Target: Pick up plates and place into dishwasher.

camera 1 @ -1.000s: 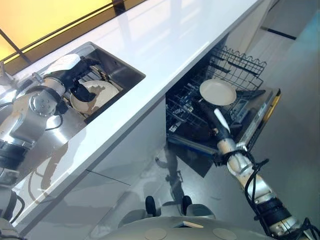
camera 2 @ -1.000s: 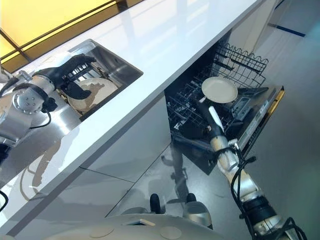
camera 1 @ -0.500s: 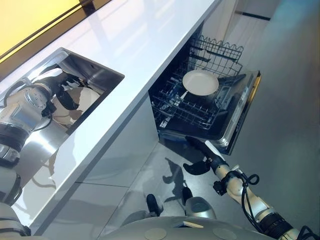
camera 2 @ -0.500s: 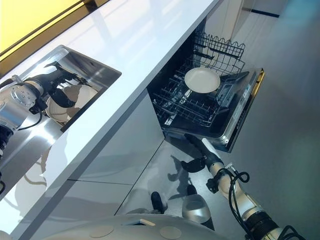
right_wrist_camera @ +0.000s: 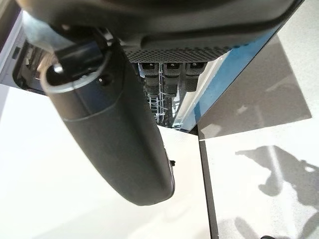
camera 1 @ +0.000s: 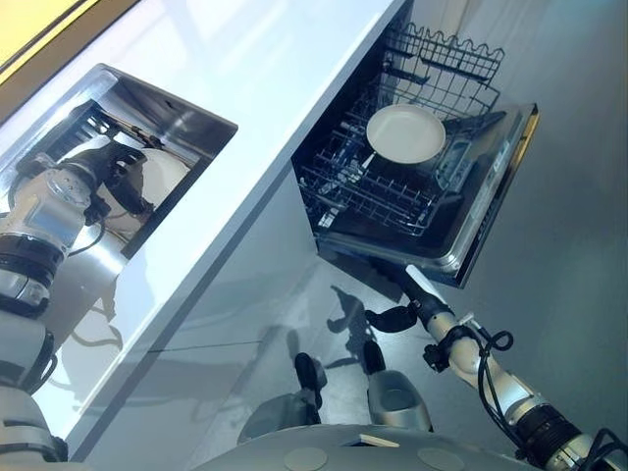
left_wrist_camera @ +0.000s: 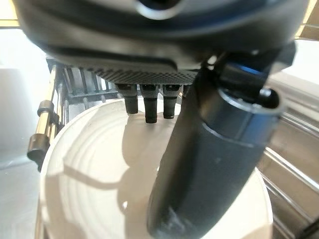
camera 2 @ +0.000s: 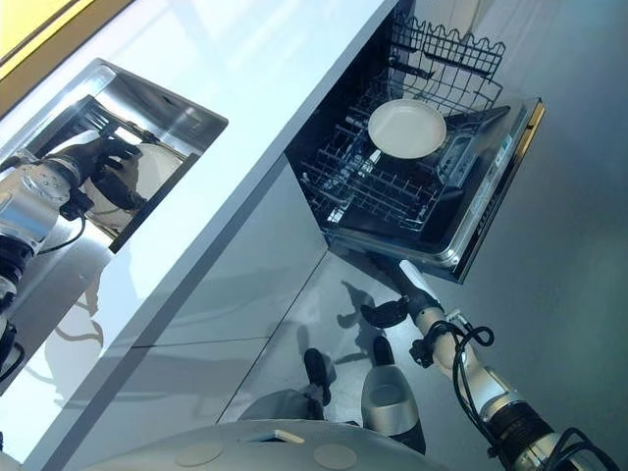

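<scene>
The left hand (camera 1: 126, 182) is reaching into the sink (camera 1: 186, 123) set in the white surface (camera 1: 285, 69), its fingers (left_wrist_camera: 145, 102) hanging relaxed just above a white plate (left_wrist_camera: 94, 169), thumb over the plate's middle. The right hand (camera 1: 397, 316) is hovering near the floor (camera 1: 579, 294), fingers loosely curled around nothing, below the open dishwasher (camera 1: 481, 221), where another plate (camera 1: 405, 134) is resting in the rack (camera 1: 378, 191).

Silver-grey jointed arms ending in a dark left hand (camera 1: 126, 182) and dark right hand (camera 1: 391, 319). White cover on the back of the right; ribbed black palm padding above stubby fingers (left_wrist_camera: 149, 102)
</scene>
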Robot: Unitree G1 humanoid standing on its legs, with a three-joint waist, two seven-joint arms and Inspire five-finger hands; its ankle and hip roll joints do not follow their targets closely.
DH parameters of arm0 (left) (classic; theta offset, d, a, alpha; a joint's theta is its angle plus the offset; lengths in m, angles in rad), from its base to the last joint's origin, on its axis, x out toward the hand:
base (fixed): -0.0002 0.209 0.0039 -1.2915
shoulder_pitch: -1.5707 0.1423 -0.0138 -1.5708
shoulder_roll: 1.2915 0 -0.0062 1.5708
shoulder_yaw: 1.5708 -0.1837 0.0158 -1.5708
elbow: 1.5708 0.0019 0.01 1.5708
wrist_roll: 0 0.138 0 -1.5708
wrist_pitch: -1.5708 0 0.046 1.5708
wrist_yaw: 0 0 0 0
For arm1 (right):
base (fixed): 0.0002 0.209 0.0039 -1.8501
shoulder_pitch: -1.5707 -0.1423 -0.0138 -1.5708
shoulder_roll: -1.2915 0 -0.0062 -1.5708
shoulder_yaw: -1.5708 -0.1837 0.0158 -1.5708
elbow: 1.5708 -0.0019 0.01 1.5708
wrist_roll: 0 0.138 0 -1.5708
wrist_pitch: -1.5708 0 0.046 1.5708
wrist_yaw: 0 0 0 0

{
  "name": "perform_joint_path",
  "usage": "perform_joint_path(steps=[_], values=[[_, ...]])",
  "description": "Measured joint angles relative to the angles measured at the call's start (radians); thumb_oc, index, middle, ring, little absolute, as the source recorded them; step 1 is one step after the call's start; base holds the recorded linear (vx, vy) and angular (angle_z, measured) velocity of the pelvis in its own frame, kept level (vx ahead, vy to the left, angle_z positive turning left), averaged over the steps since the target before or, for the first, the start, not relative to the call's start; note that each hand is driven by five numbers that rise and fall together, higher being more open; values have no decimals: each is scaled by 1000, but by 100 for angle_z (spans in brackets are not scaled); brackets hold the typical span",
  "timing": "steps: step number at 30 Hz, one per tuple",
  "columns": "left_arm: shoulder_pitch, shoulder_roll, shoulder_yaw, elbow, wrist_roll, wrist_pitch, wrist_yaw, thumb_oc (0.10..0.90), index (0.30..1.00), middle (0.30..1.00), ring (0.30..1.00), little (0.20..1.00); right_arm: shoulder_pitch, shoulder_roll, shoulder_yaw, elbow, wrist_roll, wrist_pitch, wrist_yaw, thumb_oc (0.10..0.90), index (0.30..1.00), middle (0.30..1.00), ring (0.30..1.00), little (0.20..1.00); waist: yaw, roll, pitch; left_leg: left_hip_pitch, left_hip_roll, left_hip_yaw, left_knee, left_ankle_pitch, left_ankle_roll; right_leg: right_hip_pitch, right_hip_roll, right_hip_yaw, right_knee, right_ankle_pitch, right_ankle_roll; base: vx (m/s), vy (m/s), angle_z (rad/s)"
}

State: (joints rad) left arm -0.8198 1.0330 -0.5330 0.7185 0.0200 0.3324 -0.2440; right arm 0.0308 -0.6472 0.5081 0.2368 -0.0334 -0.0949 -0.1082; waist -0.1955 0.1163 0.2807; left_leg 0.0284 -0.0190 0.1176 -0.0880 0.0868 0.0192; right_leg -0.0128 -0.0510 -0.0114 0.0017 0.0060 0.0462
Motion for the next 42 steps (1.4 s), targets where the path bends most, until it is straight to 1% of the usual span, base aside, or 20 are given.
perform_joint_path(steps=[3,5,11,12,17,20,21,24,27,31,39,42], values=[[3,0,59,9,-45,16,-37,800,900,900,900,900,0,0,-2,0,0,0,-16,800,900,900,900,900,1,2,12,0,1,1,0,-1,-2,0,3,1,0,0,0,0,0,0],[17,1,78,4,-59,12,-30,800,900,900,900,900,0,-1,-5,0,0,0,-20,800,900,900,900,900,3,6,15,0,1,1,0,-2,-3,0,4,1,-1,0,0,0,0,0],[17,1,78,3,-59,-13,29,800,900,900,900,900,-1,-1,-12,-1,0,-1,-26,800,900,900,900,900,7,4,17,0,1,-1,0,-2,-2,2,4,-1,-2,0,0,37,-10,1],[10,1,77,3,-60,-13,60,800,900,900,900,900,-1,-1,-13,-1,0,-1,-26,800,900,900,900,900,8,1,19,0,1,-3,0,-2,-2,3,4,-3,-3,0,0,44,-12,3],[-27,1,74,2,-62,-18,98,800,900,900,900,900,3,2,-15,0,0,-7,-27,800,900,900,900,900,18,-6,23,0,0,-12,0,-1,-2,11,0,-15,-8,0,0,43,-11,6],[-27,1,74,1,-80,-32,100,800,900,900,900,900,4,3,-15,-1,-1,-12,-30,800,900,900,900,900,18,-9,25,1,-1,-23,0,-1,-2,21,-2,-28,-16,0,0,19,-5,12],[-27,1,74,1,-91,-32,103,800,900,900,900,900,4,3,-16,-1,-1,-13,-35,800,900,900,900,900,27,-13,28,1,-1,-23,0,-1,-2,21,-2,-28,-17,0,0,14,-8,4],[-26,1,75,-1,-111,-35,103,800,900,900,900,900,4,7,-17,-1,-7,-13,-36,800,900,900,900,900,34,-23,34,1,-1,-28,0,-1,-2,24,-2,-31,-17,0,0,7,0,4],[-25,7,77,-48,-127,-42,103,800,900,900,900,900,6,9,-21,-1,-9,-13,-36,800,900,900,900,900,50,-32,40,2,-1,-30,0,-1,-2,27,-5,-34,-17,0,0,-3,9,4],[-5,8,90,-86,-139,-50,102,800,900,900,900,900,5,35,-24,-1,-28,-14,-35,800,900,900,900,900,58,-41,45,9,-2,-38,0,-1,-2,39,-6,-52,-20,0,0,2,20,7],[-2,8,95,-88,-142,-53,101,800,900,900,900,900,4,42,-25,-1,-29,-14,-35,800,900,900,900,900,61,-41,45,12,-2,-43,0,-1,-1,45,-6,-56,-20,0,0,1,1,0],[-2,8,97,-88,-155,-63,118,800,900,900,900,900,8,43,-25,0,-29,-14,-35,800,900,900,900,900,61,-42,45,12,-2,-43,0,0,-1,45,-6,-57,-20,0,0,0,0,0]])
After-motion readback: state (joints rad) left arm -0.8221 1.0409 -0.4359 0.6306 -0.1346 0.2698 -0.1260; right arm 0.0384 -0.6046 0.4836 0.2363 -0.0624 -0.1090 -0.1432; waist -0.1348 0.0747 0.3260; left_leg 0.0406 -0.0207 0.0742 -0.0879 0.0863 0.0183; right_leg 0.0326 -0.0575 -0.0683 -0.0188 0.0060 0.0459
